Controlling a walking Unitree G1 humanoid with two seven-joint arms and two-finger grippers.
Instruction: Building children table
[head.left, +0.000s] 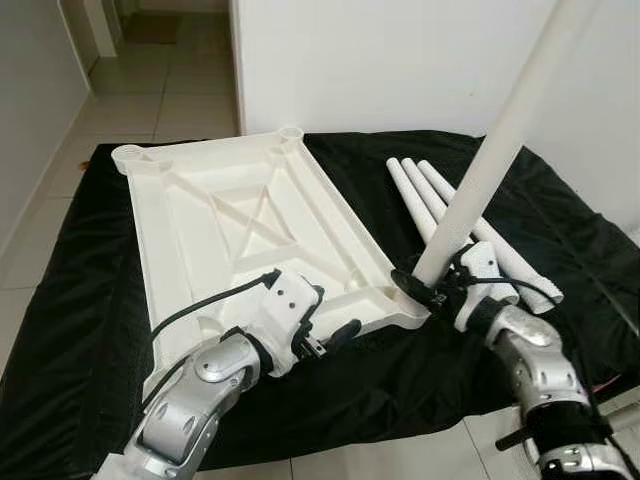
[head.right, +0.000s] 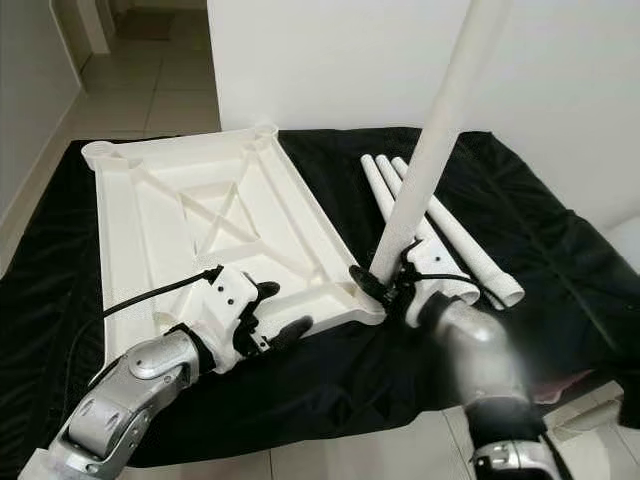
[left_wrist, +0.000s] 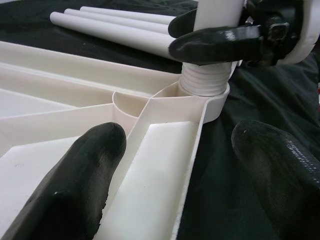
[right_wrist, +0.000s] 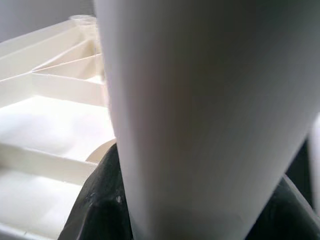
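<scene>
The white moulded-plastic tabletop (head.left: 240, 235), rectangular and ribbed, lies upside down on a black cloth (head.left: 90, 300) spread over a low surface, its cross-braced underside facing up and a round socket at each corner. The right end effector (head.left: 432, 285) pinches the lower end of a long white cylindrical plastic leg (head.left: 500, 140), black fingers pressed against either side of the tube, and holds it standing at a slant over the near right corner socket (left_wrist: 212, 95). In the left wrist view the leg's ridged, threaded end (left_wrist: 206, 80) sits in the mouth of that socket with several ridges above the rim, so by my reading it is started but not seated home. The left end effector (head.left: 325, 340) hovers at the near edge of the tabletop, close to that same corner, with its fingers (left_wrist: 75, 180) spread and that edge between them; it looks placed to steady the top, though I cannot tell whether it touches the plastic. Three more white plastic legs (head.left: 425, 190) lie side by side on the cloth to the right of the tabletop, well clear of the sockets at the far corners (head.left: 288, 133), which stand empty. The build is therefore at an early stage: the first leg is going in, it seems to need straightening and turning down, and three legs remain to fit before the table can be turned upright.
</scene>
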